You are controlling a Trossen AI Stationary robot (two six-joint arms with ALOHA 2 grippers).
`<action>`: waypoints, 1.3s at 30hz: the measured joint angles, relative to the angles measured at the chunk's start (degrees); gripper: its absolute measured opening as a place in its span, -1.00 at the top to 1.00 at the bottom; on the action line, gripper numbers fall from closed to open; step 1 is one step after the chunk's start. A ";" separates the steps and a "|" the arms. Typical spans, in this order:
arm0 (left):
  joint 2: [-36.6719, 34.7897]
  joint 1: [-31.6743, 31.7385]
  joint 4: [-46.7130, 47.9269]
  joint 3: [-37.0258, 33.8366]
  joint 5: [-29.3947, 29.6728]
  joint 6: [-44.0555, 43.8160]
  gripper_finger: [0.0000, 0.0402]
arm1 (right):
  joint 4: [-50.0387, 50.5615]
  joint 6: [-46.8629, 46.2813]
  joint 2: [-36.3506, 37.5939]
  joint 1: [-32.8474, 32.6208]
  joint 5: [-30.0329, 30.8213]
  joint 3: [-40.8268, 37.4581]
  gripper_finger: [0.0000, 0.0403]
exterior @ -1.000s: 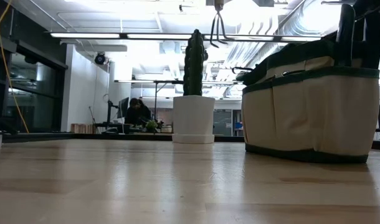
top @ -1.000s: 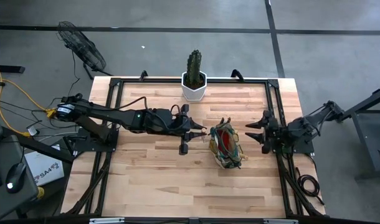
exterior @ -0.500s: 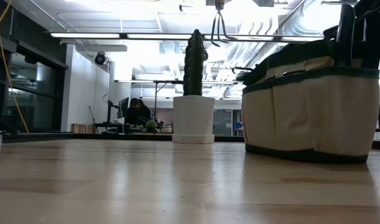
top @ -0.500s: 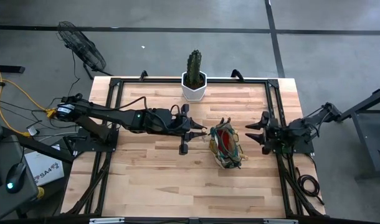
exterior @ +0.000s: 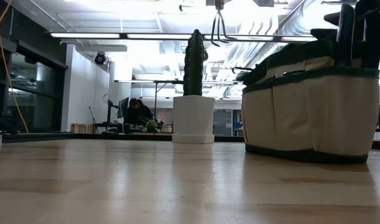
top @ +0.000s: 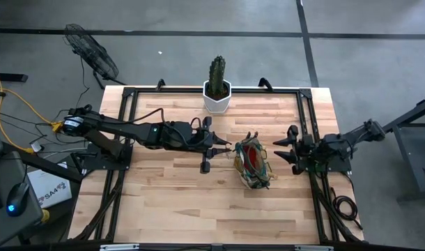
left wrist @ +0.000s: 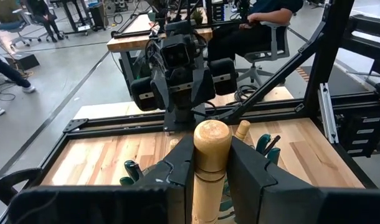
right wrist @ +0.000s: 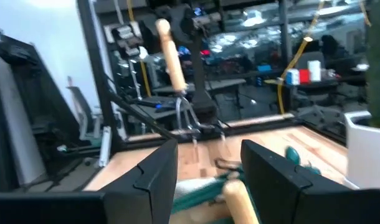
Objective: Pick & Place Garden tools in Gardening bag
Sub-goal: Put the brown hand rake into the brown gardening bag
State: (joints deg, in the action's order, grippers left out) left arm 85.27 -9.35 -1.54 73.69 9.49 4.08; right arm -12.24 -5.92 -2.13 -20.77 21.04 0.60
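Observation:
My left gripper (top: 225, 148) reaches level over the table's middle, just left of the gardening bag (top: 252, 162), and is shut on the wooden-handled mini rake (right wrist: 171, 59). The rake's metal tines (exterior: 218, 28) hang high above the table. The olive and tan bag (exterior: 311, 106) stands upright on the table, with a red glove (top: 251, 156) and tool handles (exterior: 346, 25) inside. My right gripper (top: 281, 150) is open and empty, just right of the bag, its fingers pointing at it. My left gripper pinches the rake's wooden handle (left wrist: 211, 163) between its two fingers, a little below the rounded top end (left wrist: 212, 132). The fingers come level from the table's left and lie across the handle. The rake hangs nearly upright, tines down, clear of the table.
A green cactus in a white hexagonal pot (top: 217, 94) stands at the table's far edge, behind the bag. Black frame rails (top: 125, 125) run along the table's sides. A person (left wrist: 265, 25) sits beyond the table.
My right gripper has moved slightly toward the bag, staying open. My left gripper and the rake have kept still.

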 joint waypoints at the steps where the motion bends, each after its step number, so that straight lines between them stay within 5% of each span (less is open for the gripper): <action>1: 0.00 0.00 0.00 0.00 0.00 0.11 0.70 | -0.27 0.13 0.00 1.37 -1.69 0.00 0.17; 15: 0.00 0.01 0.00 0.00 -0.11 0.16 0.70 | 9.71 -7.14 -0.31 16.91 -11.30 0.11 0.17; 39: 0.00 -0.01 0.35 0.00 -0.11 -1.18 0.70 | 11.44 -0.91 -5.22 17.53 -16.79 0.11 0.17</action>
State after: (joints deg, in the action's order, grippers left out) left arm 85.27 -9.37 -1.19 73.69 9.39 2.90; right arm -0.80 -6.82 -7.36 -3.25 4.25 0.71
